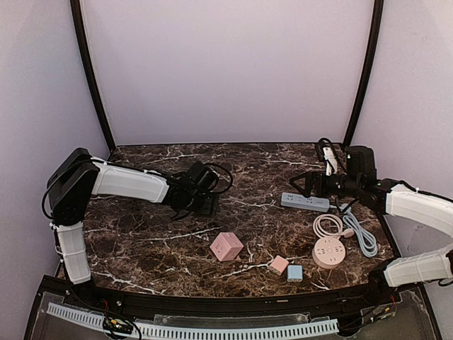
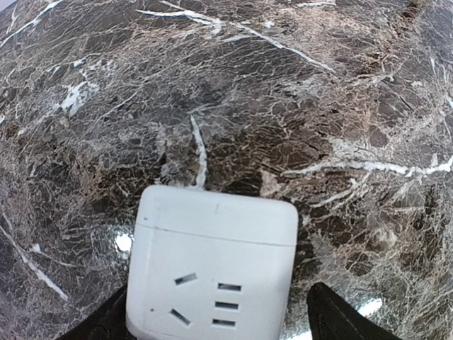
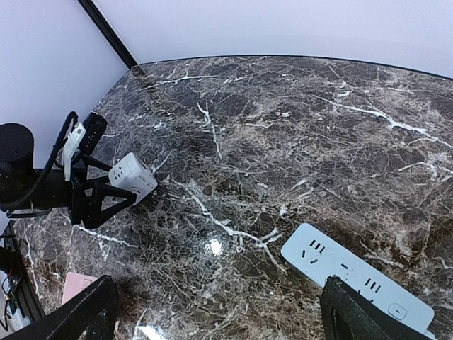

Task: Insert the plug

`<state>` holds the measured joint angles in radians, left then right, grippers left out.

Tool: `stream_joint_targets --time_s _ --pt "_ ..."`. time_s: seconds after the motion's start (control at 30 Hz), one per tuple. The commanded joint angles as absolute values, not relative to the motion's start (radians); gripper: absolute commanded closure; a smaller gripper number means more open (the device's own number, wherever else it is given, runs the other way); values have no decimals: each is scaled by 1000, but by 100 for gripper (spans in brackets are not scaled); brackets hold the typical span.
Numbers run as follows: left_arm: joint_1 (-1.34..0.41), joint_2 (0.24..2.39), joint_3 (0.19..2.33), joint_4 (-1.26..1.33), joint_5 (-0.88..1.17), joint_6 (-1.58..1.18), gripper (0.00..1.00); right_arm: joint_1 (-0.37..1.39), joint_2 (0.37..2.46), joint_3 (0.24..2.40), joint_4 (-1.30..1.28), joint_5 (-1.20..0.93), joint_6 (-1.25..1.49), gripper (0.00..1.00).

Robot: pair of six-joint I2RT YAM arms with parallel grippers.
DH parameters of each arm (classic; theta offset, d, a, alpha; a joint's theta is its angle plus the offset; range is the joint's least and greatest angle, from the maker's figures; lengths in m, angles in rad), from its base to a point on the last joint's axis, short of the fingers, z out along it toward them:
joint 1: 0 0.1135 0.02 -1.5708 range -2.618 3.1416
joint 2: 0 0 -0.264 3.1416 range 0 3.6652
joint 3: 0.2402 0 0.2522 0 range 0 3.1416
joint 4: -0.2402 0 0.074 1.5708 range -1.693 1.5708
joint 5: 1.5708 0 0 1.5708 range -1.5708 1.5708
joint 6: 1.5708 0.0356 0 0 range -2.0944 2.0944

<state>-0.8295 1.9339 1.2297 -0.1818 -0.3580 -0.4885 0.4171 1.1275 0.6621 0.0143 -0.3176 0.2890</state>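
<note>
A white cube adapter (image 2: 212, 273) lies on the dark marble table (image 2: 283, 106), its socket slots facing the left wrist camera. Whether it has plug pins is hidden. My left gripper (image 2: 223, 326) straddles it, open. The right fingertip (image 2: 340, 319) stands clear of the cube and the left one sits close beside it. The right wrist view shows the same cube (image 3: 131, 177) at the left between those black fingers (image 3: 106, 195). A grey power strip (image 1: 305, 202) lies at the right. My right gripper (image 1: 297, 183) hovers open over its left end (image 3: 354, 273), nothing between its fingers (image 3: 219, 322).
A pink cube (image 1: 226, 246) sits mid-table. A small pink block (image 1: 279, 265) and a small blue block (image 1: 294, 273) lie near the front edge. A round pink socket (image 1: 329, 251) with coiled cable (image 1: 327, 225) and a blue-grey cable (image 1: 364, 237) crowd the right side.
</note>
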Motion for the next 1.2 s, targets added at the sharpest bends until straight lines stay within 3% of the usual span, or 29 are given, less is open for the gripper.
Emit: stream_joint_targets --time_s 0.0,0.23,0.57,0.77,0.93,1.0,1.07,1.13,1.17 --pt "-841 1884 1223 -210 -332 -414 18 425 1114 675 15 -310 290 1" --pt "-841 1859 1187 -185 -300 -265 22 424 1130 679 18 -303 272 1" --pt "-840 1853 1175 -146 -262 -180 58 423 1127 676 34 -280 285 1" --pt "-840 1815 1180 -141 -190 -143 65 425 1092 657 80 -243 302 1" --pt "-841 1801 1196 -163 -178 -115 64 425 1091 659 87 -294 283 1" --pt "-840 1801 1198 -169 -185 -114 58 425 1096 661 84 -308 280 1" --pt "-840 1801 1196 -172 -189 -115 46 425 1098 661 81 -318 277 1" --pt "-840 1804 1195 -170 -193 -122 25 425 1100 660 81 -327 277 1" --pt "-839 1806 1204 -171 -204 -131 22 425 1100 660 81 -331 276 1"
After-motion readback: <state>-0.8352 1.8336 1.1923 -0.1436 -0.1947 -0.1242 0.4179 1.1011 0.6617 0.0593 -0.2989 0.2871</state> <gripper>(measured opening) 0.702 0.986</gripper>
